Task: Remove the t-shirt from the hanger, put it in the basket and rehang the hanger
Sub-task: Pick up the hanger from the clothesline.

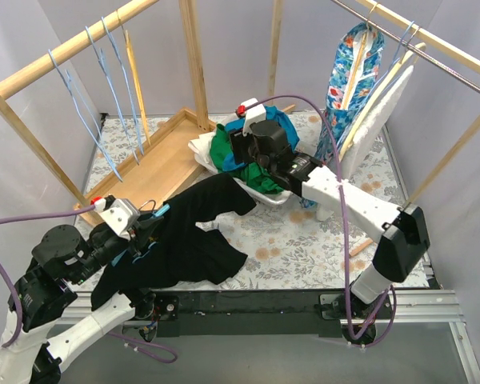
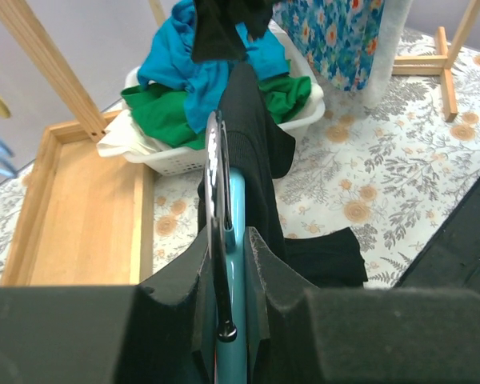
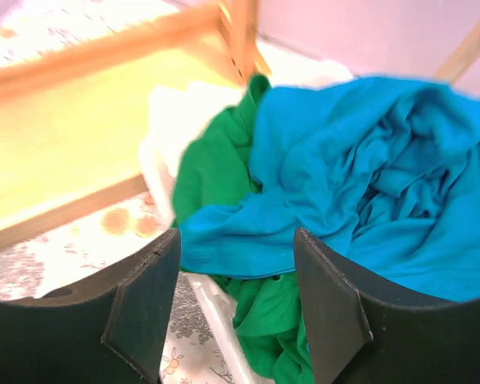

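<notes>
The black t-shirt (image 1: 194, 234) lies draped over the floral table from the near left towards the white basket (image 1: 202, 147). It still hangs on a teal hanger (image 2: 238, 200). My left gripper (image 1: 148, 224) (image 2: 228, 240) is shut on that hanger at its neck, with the dark metal hook (image 2: 215, 184) running up between the pads. My right gripper (image 1: 240, 156) (image 3: 236, 248) hovers over the basket with its jaws wide apart and nothing between them. Below it lie a blue garment (image 3: 360, 176) and a green one (image 3: 216, 172).
A shallow wooden tray (image 1: 156, 172) sits left of the basket. Above it, blue wire hangers (image 1: 104, 96) hang from a wooden rail. At the back right a floral garment (image 1: 356, 80) and a white one (image 1: 384, 104) hang from another rail. Wooden frame posts ring the table.
</notes>
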You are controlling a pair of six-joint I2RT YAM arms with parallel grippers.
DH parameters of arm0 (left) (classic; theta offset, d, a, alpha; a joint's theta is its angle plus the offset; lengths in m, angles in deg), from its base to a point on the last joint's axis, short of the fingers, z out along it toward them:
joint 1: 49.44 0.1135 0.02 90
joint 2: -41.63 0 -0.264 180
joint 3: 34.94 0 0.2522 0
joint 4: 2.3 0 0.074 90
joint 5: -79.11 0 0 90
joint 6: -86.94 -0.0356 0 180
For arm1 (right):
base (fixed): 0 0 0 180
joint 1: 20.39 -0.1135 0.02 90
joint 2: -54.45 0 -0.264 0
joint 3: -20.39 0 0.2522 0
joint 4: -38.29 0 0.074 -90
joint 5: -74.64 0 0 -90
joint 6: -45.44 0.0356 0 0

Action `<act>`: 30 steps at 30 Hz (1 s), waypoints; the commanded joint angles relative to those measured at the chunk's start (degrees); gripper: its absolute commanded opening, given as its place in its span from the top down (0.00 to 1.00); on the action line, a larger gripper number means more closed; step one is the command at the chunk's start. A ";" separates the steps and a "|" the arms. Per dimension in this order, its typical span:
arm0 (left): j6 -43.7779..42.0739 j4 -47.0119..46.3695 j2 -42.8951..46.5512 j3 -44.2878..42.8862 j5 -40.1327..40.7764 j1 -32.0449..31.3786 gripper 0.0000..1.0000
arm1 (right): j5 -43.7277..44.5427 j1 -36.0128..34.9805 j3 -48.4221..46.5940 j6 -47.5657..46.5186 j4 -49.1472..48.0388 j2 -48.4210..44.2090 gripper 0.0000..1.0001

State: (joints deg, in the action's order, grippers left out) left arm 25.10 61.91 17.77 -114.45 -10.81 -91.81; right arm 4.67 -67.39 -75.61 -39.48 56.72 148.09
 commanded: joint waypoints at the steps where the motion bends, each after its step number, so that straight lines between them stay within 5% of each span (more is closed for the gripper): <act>1: 0.49 -5.89 -0.05 1.59 -3.32 -0.26 1.00 | -3.59 -1.25 0.06 -2.26 0.26 -5.75 0.34; 13: -0.56 -9.58 -3.39 3.79 -6.58 -0.26 1.00 | -13.60 -4.76 5.76 -11.14 3.68 -17.43 0.34; 21: 0.49 -12.84 -4.18 6.17 -11.49 -0.26 1.00 | -36.81 -7.66 15.70 -21.07 2.01 -31.40 0.34; 30: 1.11 -12.14 -6.99 5.55 -19.67 -0.26 1.00 | -46.22 -12.84 10.00 -29.60 10.88 -28.00 0.35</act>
State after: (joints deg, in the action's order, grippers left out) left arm 25.85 53.61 11.78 -107.77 -25.22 -91.83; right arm -36.00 -77.90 -61.49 -63.85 63.30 117.08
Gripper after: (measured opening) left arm 0.138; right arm 0.656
